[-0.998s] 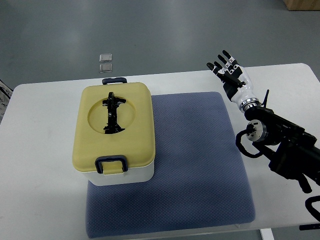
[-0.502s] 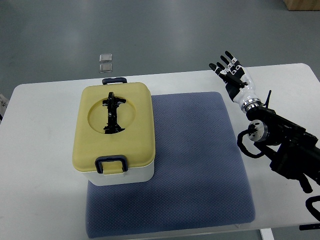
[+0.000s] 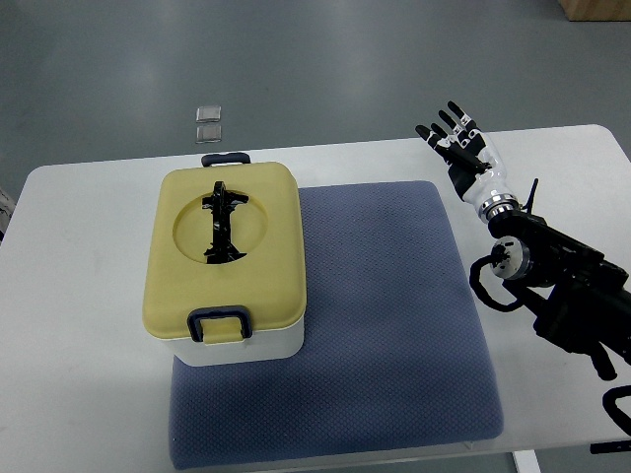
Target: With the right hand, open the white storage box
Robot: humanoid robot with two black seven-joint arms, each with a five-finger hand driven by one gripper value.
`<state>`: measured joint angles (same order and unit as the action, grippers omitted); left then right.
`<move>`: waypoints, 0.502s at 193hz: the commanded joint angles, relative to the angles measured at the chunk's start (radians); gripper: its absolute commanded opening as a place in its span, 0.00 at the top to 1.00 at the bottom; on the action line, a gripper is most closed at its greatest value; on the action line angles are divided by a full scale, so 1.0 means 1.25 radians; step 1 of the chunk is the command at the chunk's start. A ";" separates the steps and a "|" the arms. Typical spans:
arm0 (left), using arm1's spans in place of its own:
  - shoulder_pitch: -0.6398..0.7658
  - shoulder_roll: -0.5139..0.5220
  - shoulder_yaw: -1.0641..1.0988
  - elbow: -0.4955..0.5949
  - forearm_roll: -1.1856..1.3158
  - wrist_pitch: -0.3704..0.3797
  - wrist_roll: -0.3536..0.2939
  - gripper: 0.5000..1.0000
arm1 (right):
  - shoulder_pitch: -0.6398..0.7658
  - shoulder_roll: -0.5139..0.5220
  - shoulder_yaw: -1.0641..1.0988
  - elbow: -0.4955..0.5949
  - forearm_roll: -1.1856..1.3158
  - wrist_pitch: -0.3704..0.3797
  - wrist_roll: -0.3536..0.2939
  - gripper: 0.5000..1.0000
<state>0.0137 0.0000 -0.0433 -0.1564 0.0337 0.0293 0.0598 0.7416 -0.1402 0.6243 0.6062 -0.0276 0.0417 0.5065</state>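
A blue-grey mat (image 3: 385, 325) lies flat on the white tabletop (image 3: 79, 325), filling its middle and running toward 5 o'clock. Beyond the tabletop's far edge, at about 11 o'clock, two small pale square pieces (image 3: 208, 122) sit touching on the grey floor (image 3: 325, 69).

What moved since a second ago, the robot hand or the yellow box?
Only the right hand moved. It drifted a little toward the picture's right, away from the storage box, with its fingers spread and holding nothing. The box stayed shut on the blue mat, its yellow lid on and both dark latches down. Nothing was grabbed or let go.
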 commanded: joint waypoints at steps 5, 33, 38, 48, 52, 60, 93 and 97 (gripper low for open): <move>0.000 0.000 0.000 0.000 0.000 0.000 0.000 0.00 | 0.006 -0.002 0.000 -0.004 -0.001 0.001 0.000 0.14; 0.000 0.000 -0.001 0.000 0.000 0.000 0.000 0.00 | 0.026 -0.004 -0.015 -0.005 -0.002 0.000 -0.001 0.14; 0.000 0.000 -0.001 0.000 0.000 0.000 0.000 0.00 | 0.030 -0.006 -0.016 -0.005 -0.006 0.000 -0.001 0.14; 0.000 0.000 0.000 0.000 0.000 0.000 0.000 0.00 | 0.036 -0.008 -0.017 -0.004 -0.022 0.001 -0.001 0.14; 0.000 0.000 0.000 0.000 0.000 0.000 0.000 0.00 | 0.040 -0.011 -0.020 -0.004 -0.029 0.002 0.000 0.14; 0.000 0.000 0.000 0.000 0.000 0.000 0.000 0.00 | 0.049 -0.019 -0.027 -0.004 -0.043 0.005 0.000 0.14; 0.000 0.000 0.000 0.000 0.000 0.000 0.000 0.00 | 0.110 -0.035 -0.094 0.001 -0.064 0.006 0.003 0.14; 0.000 0.000 0.000 0.000 0.000 0.000 0.000 0.00 | 0.121 -0.038 -0.115 0.002 -0.065 0.006 0.005 0.14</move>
<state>0.0138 0.0000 -0.0434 -0.1564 0.0337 0.0291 0.0599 0.8390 -0.1776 0.5543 0.6024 -0.1018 0.0480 0.5068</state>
